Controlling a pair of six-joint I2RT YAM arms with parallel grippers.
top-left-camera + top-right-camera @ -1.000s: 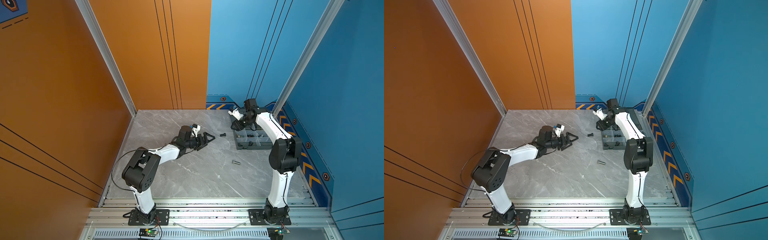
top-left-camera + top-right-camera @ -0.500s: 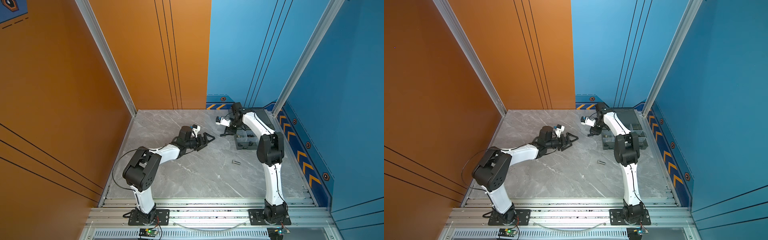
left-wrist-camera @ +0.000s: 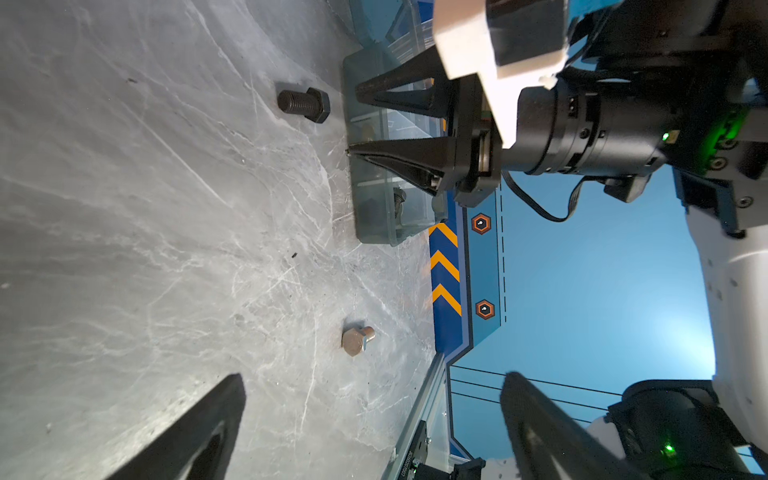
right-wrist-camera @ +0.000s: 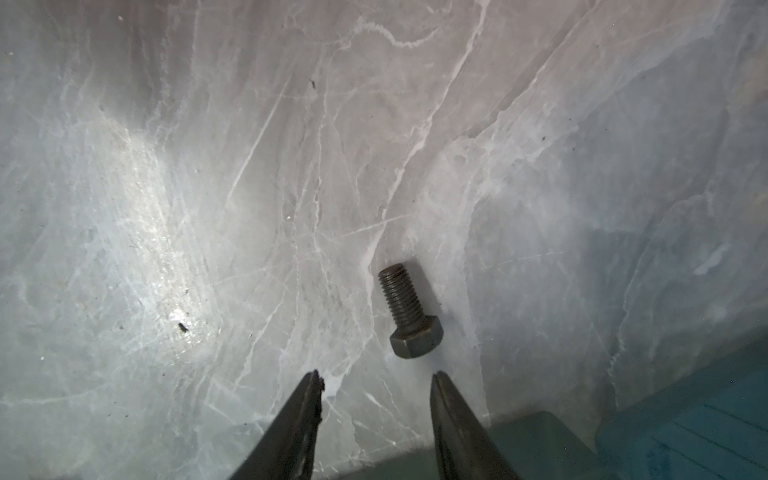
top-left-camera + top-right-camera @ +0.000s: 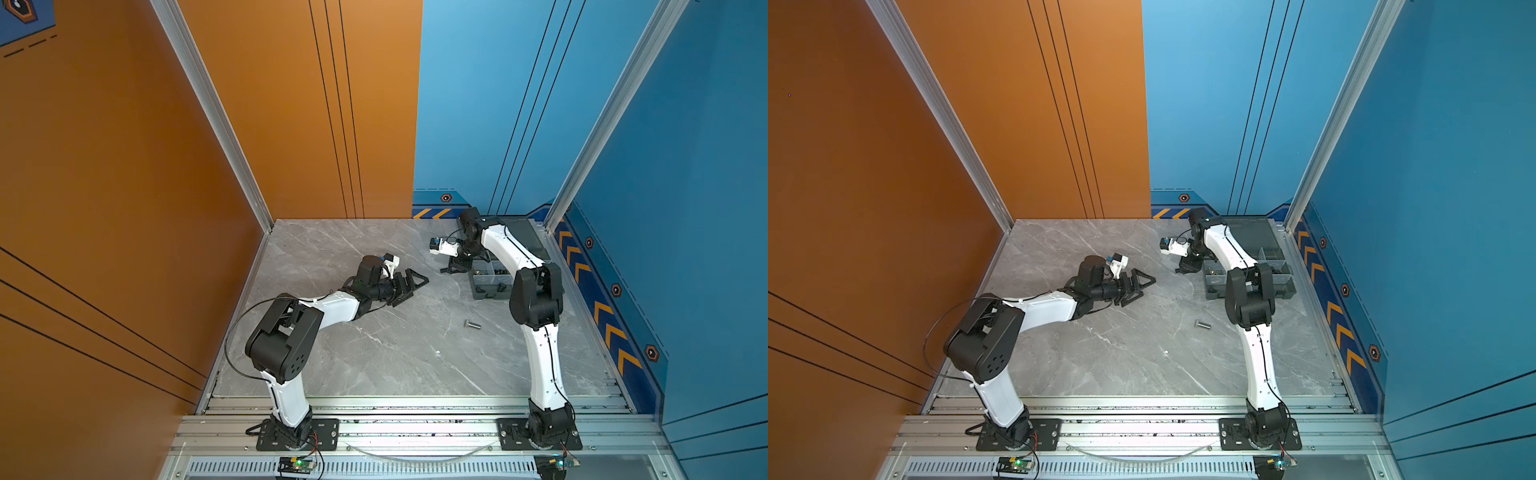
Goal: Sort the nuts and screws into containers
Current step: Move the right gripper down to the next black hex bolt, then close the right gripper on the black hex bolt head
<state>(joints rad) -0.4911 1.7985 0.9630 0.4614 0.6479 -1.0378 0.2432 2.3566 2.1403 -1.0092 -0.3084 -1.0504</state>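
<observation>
Two screws are left loose on the grey marble-look tabletop (image 5: 374, 365), as far as you can see. One is a black hex-head bolt (image 4: 409, 316), lying on its side close to the smoky grey translucent plastic organizer box (image 5: 482, 296). The other is a silver hex-head bolt (image 5: 472, 324), also on its side, well apart from the box and nearer the front rail. A pale speck (image 5: 437, 352) further forward is too small to tell: a nut, or just debris.

Several compartments already hold small dark and brass-coloured parts, though you can't count them from here. So the sort looks mostly done, with the two bolts remaining.

Your right gripper (image 4: 376, 376) has its jaws spread with nothing between them. It sits low over the table, just short of the black bolt's head and not touching it. The bolt sits off toward one finger, so you likely need to shift sideways before you close. The round shank may roll.

Your left gripper (image 3: 372, 376) is spread wide and empty, well above mid-table, away from the box.
</observation>
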